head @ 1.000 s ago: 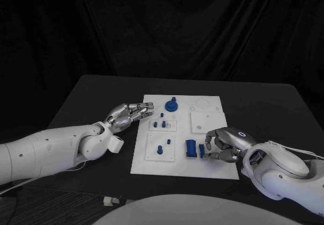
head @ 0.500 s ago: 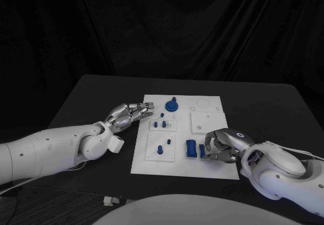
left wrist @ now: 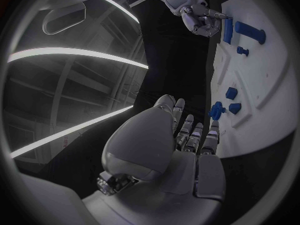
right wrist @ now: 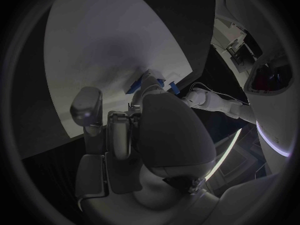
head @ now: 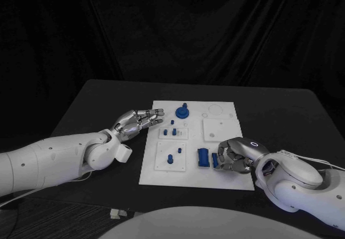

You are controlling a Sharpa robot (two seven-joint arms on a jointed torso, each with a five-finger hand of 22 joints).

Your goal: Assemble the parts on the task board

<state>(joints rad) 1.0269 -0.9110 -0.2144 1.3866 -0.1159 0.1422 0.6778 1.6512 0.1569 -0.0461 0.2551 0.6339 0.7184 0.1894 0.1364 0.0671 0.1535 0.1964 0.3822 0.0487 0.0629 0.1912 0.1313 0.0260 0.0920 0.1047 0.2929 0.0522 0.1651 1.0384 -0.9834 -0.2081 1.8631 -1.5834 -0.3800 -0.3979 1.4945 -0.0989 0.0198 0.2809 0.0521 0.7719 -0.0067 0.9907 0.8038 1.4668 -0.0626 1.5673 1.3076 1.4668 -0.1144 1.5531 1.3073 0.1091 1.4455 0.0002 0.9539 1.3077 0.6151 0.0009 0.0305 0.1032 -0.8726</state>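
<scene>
The white task board (head: 216, 175) lies mid-table. A blue block (head: 204, 158) and a slim blue piece (head: 214, 159) sit near its front edge. My right hand (head: 235, 155) curls over the board right beside them. Its fingertips touch the slim piece, but I cannot tell whether they grip it. The left wrist view shows this right hand (left wrist: 192, 11) at the slim piece (left wrist: 227, 29). My left hand (head: 138, 121) hovers at the board's left edge, fingers stretched out and holding nothing. In the right wrist view a blue piece (right wrist: 134, 86) peeks past my right hand (right wrist: 125, 130).
A round blue part with a peg (head: 182, 111) stands at the board's far side. Small blue pegs (head: 169, 132) stand in the left column, with another peg (head: 170, 159) nearer me. Black table (head: 287, 114) surrounds the board.
My right hand has barely moved and is still curled by the slim blue piece. The left hand has stayed put.
</scene>
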